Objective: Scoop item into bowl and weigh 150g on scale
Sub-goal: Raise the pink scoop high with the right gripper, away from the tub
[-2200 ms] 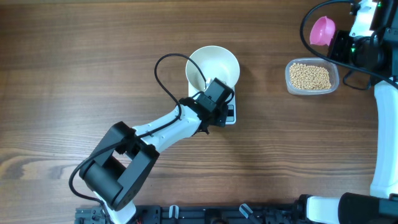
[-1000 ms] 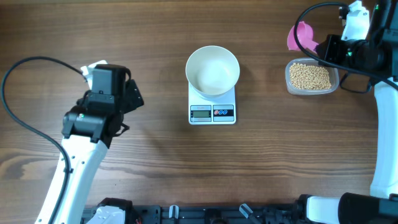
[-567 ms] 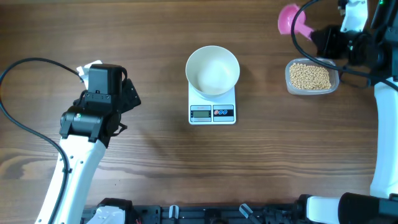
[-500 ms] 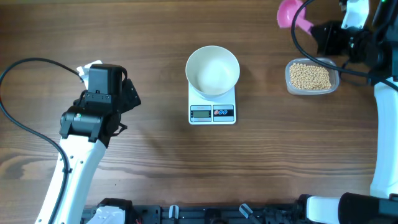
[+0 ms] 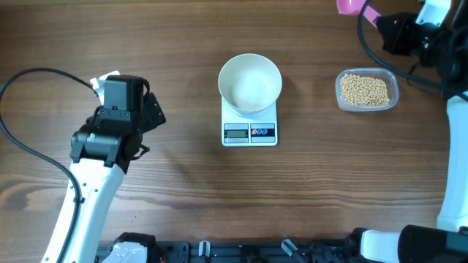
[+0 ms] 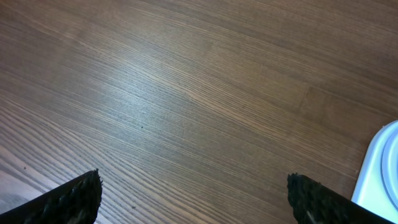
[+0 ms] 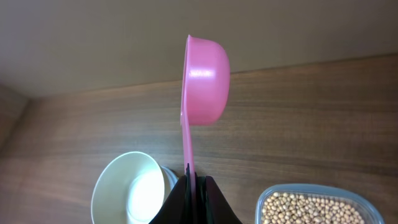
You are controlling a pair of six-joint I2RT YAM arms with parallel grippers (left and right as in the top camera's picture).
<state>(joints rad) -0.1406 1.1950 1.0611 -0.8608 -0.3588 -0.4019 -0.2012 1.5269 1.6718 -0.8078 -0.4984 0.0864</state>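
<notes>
The empty white bowl (image 5: 250,82) stands on the scale (image 5: 250,132) at mid-table. To its right the beige beans (image 5: 364,90) fill a clear tub (image 5: 395,93). My right gripper (image 5: 382,19) is shut on the handle of a pink scoop (image 5: 349,6), held high at the far edge, beyond the tub. The right wrist view shows the scoop (image 7: 206,78) on edge and empty above the gripper (image 7: 193,180), with the bowl (image 7: 127,190) and beans (image 7: 311,208) below. My left gripper (image 5: 151,115) is open over bare wood, well left of the scale; its fingertips (image 6: 73,198) stand wide apart.
The left arm's black cable (image 5: 29,77) loops over the table's left side. The right arm's white link (image 5: 453,161) runs down the right edge. A white rounded edge (image 6: 380,180) shows at the right of the left wrist view.
My right gripper has carried the pink scoop toward the far edge and slightly left. The left arm, which earlier drew back from the scale to the left, has stayed still since.
</notes>
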